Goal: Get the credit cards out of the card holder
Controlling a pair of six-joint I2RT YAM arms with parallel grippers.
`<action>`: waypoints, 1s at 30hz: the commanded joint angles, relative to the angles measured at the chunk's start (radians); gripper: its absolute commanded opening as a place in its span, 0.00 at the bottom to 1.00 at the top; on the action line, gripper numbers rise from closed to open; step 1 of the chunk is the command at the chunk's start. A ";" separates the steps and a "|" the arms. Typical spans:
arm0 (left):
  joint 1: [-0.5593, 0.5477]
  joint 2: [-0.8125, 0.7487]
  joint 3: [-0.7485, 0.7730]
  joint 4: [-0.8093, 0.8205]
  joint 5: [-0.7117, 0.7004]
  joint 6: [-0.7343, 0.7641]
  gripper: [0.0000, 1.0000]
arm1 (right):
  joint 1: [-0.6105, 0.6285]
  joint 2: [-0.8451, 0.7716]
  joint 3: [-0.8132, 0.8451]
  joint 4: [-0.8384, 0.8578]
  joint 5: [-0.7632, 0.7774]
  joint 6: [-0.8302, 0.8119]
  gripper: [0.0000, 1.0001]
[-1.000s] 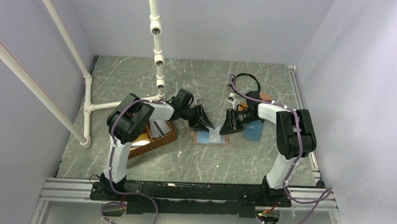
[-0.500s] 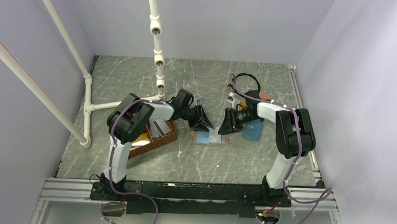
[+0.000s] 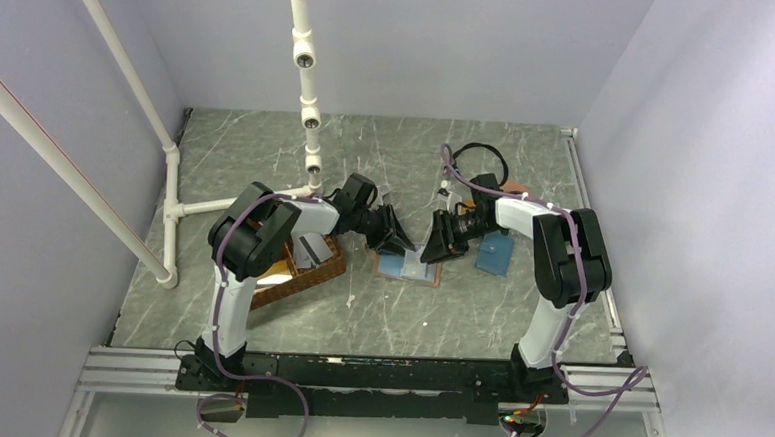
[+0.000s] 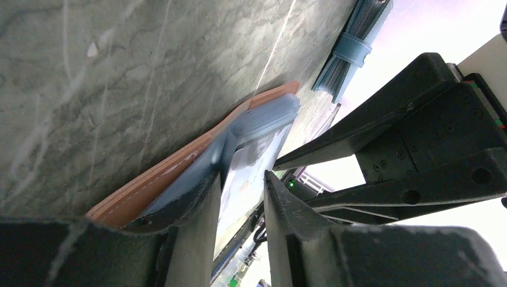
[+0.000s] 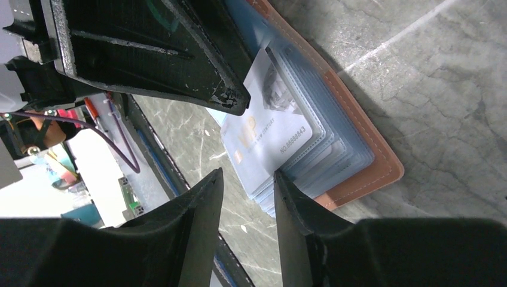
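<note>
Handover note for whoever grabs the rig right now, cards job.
Left gripper: open, jaws astride the top credit card.
Right gripper: open, low at the opposite end of the stack, holding nothing.
Card holder: lying open on the table between the two grippers.
Done: holder is open.
Left: no card seen fully out; pull them all.

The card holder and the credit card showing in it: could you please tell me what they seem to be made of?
Card holder: the salmon cover looks like matte leather or an imitation, given the stitched edge; its inner pockets seem to be clear bluish plastic, slightly glossy. Credit card: probably smooth plastic, pale silver-grey with printed lettering.
</note>
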 commanded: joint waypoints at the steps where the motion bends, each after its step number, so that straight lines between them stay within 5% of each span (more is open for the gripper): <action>1: -0.018 -0.033 -0.014 0.031 0.028 -0.016 0.37 | 0.031 0.050 0.002 0.082 0.155 0.017 0.38; 8: -0.018 -0.083 -0.030 0.054 0.045 -0.016 0.39 | 0.028 0.077 0.011 0.065 0.240 0.010 0.05; 11: -0.018 -0.113 -0.042 0.009 0.034 0.004 0.41 | 0.028 0.080 0.009 0.065 0.256 0.009 0.00; 30: -0.038 -0.151 0.010 -0.288 -0.070 0.044 0.42 | 0.028 0.091 0.006 0.057 0.264 0.000 0.00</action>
